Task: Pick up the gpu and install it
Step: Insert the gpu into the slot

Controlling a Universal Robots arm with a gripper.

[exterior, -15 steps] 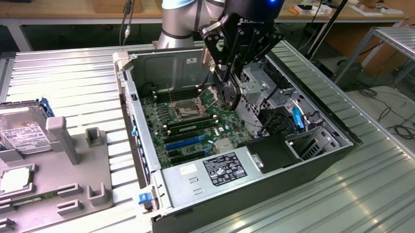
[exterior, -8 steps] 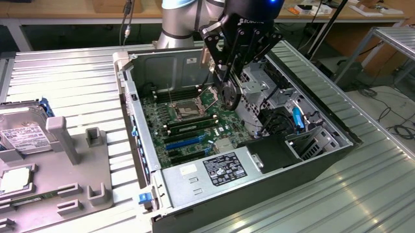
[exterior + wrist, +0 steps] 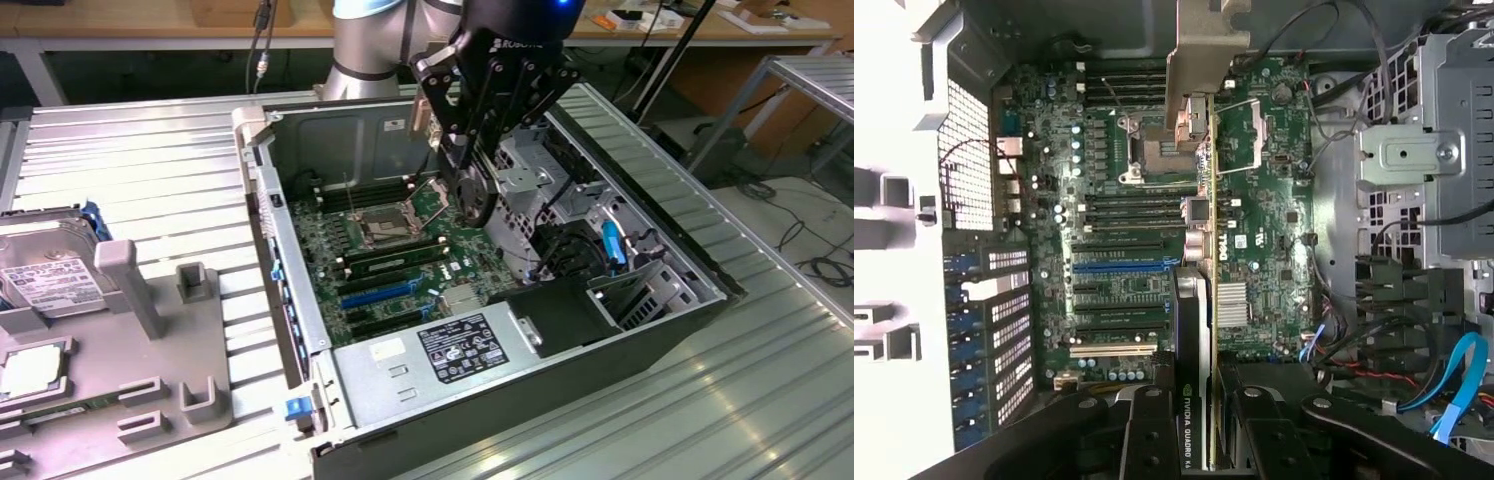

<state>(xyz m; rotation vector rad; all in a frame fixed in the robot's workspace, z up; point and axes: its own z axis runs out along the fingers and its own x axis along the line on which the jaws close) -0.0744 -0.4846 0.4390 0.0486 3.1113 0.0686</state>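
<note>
Above the open computer case (image 3: 667, 335), the single tool (image 3: 465, 160) pinches one gpu (image 3: 1192, 330).

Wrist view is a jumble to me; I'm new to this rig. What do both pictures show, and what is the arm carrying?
The exterior view, from a camera off the arm, shows a robot arm reaching over an open computer case lying on a metal table. The wrist view looks from the arm's wrist past its gripper into that case. The gripper is shut on the gpu, a thin card edge-on with a metal bracket at its far end, held above the motherboard, not in a slot. On the exterior view's left, a hard drive sits in a grey holder.
</note>
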